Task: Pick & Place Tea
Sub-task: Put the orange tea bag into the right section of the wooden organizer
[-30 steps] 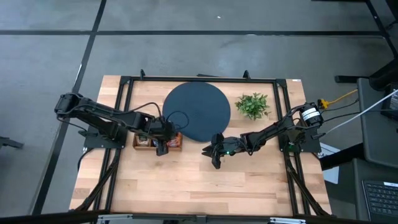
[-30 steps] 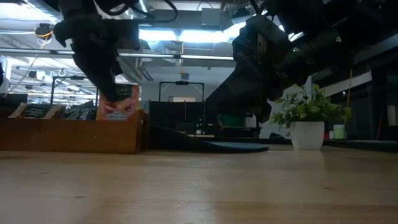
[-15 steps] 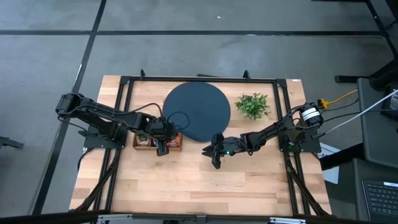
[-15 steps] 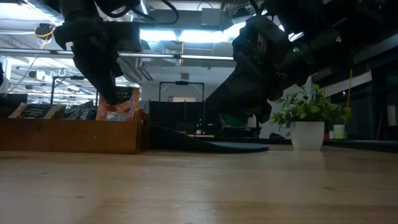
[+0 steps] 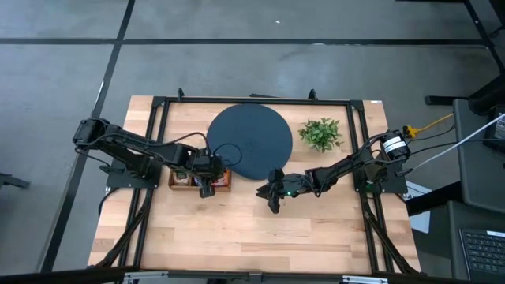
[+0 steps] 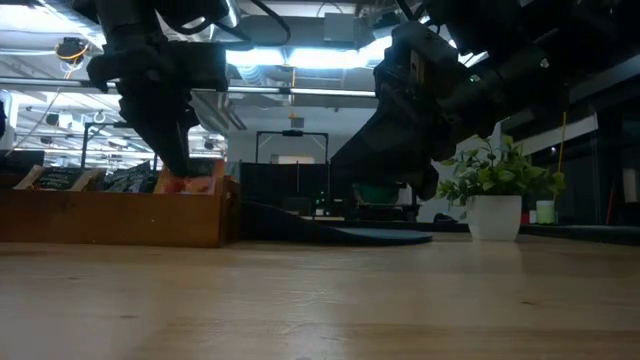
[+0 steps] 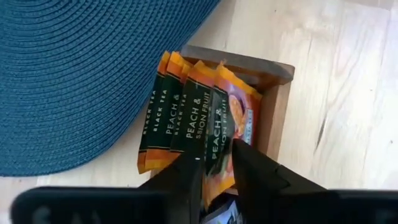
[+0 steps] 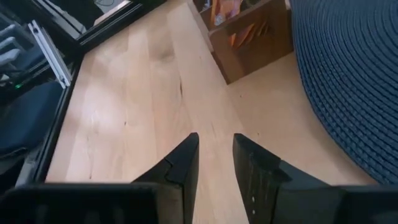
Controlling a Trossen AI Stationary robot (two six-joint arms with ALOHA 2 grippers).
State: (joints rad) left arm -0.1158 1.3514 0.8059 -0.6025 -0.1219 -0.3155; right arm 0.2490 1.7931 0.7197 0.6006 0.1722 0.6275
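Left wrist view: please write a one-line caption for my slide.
Left gripper poised, fingers slightly apart, over orange peach tea sachets standing in a wooden box beside the blue woven mat.

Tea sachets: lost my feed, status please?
Left gripper over the wooden box, jaws astride an orange sachet. Right gripper waits by the blue mat, empty. Nothing in the way.

Overhead, table-level, two wrists (close)
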